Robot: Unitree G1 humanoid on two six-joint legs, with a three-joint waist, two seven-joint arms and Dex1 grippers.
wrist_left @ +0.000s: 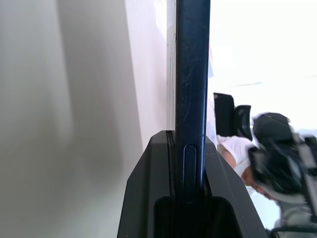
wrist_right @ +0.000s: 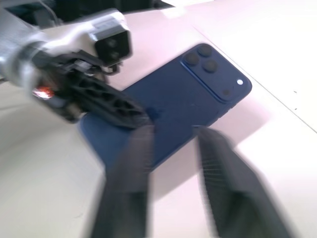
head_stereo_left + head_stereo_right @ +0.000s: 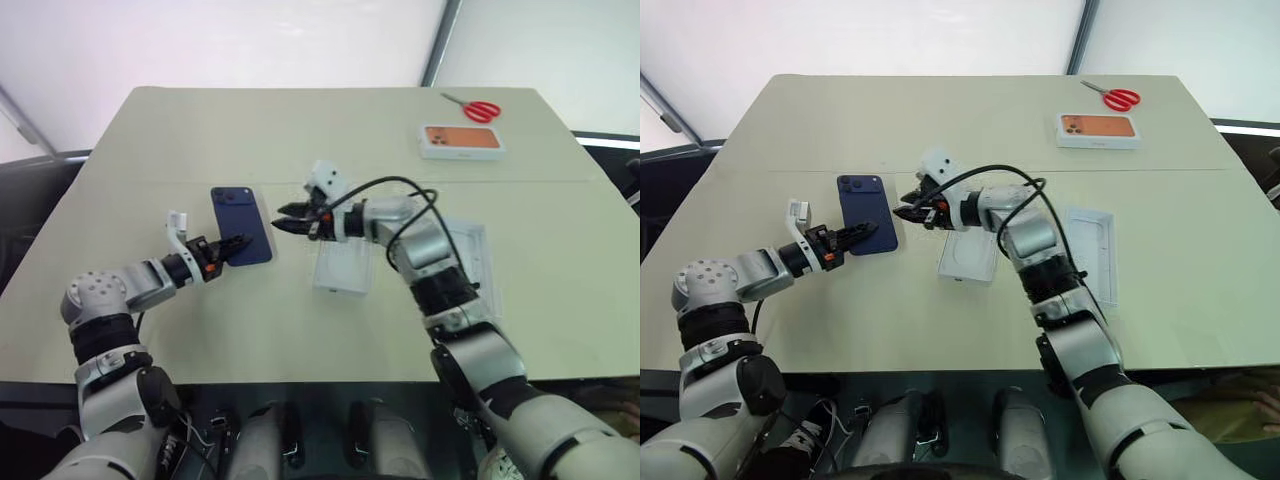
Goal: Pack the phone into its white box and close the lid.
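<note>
On the beige table (image 3: 300,330), you are gripping one slim dark navy-blue phone (image 3: 242,224) by its near edge with the left gripper (image 3: 232,247), fingers clamped on it; the right gripper (image 3: 284,218), fingers apart, is hovering just beside it. Packing is not yet done: one white box tray (image 3: 343,266) is sitting unfilled just below the right gripper.

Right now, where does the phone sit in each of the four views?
Left eye: phone left of centre, held by the left gripper.
Right eye: left of centre.
Left wrist: edge-on, upright in the middle.
Right wrist: centre, lenses up-right.
Shared landmark: left gripper.
</note>
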